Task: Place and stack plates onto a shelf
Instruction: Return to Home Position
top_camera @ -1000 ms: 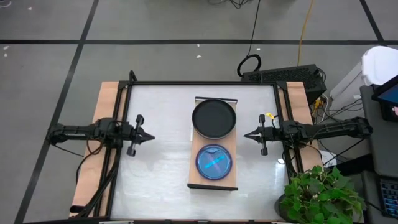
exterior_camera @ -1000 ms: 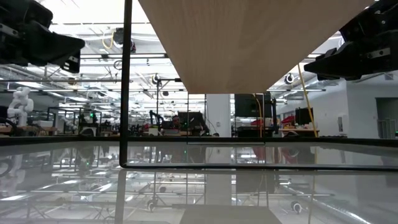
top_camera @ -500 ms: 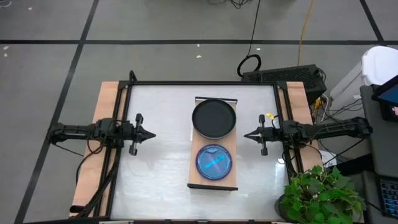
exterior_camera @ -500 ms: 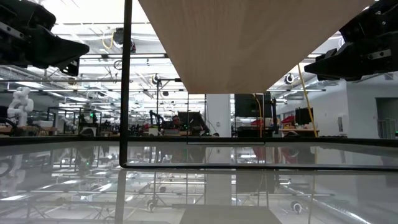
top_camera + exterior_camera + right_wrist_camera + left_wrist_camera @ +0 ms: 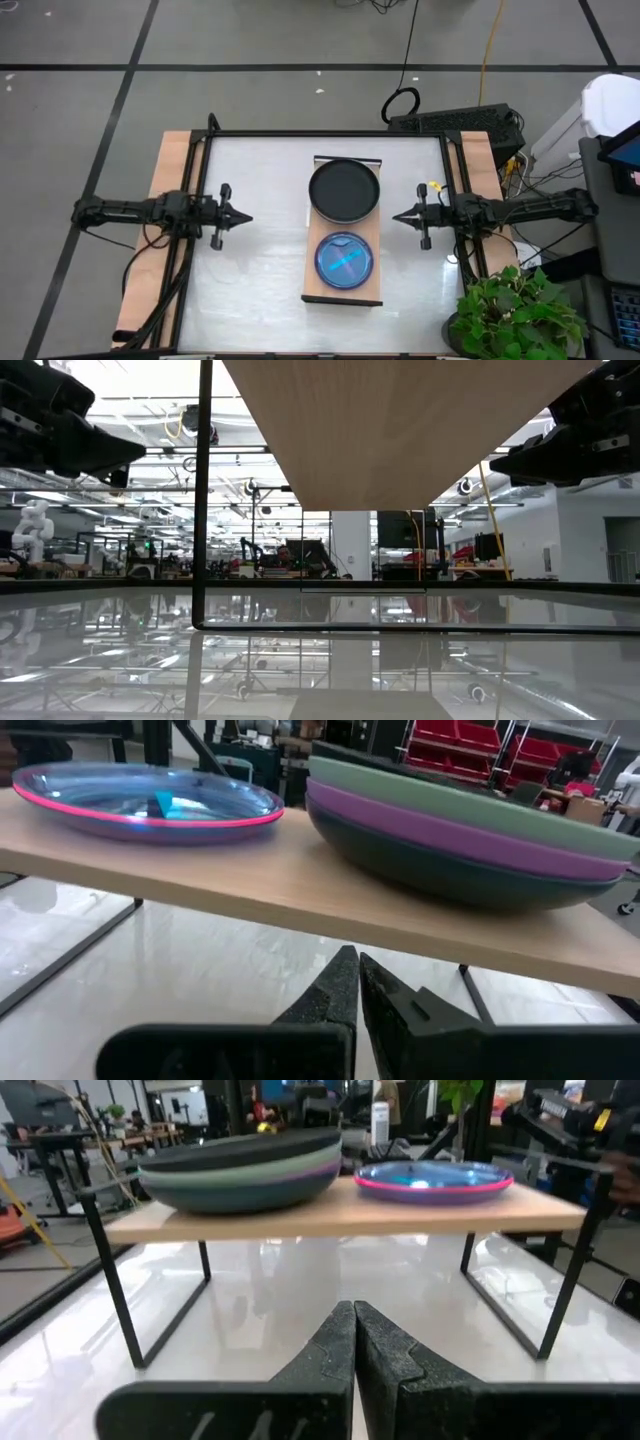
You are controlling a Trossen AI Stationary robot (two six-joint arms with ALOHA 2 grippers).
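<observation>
Hovering above the white worktop (image 5: 260,280), the left pincer (image 5: 246,216) and right pincer (image 5: 396,215) flank the long light-wood shelf board (image 5: 312,285) without touching it, each with fingers pressed together and empty. On its nearer end a small cyan-blue plate (image 5: 344,259) sits in a pink plate (image 5: 150,826). Beyond, by the dark frame, a large black plate (image 5: 344,190) tops a sage-green plate (image 5: 450,805) and a purple plate (image 5: 450,828).

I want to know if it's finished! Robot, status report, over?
Left tool shut, right tool shut, both beside shelf. Plates stacked on it. Nothing in the way.
</observation>
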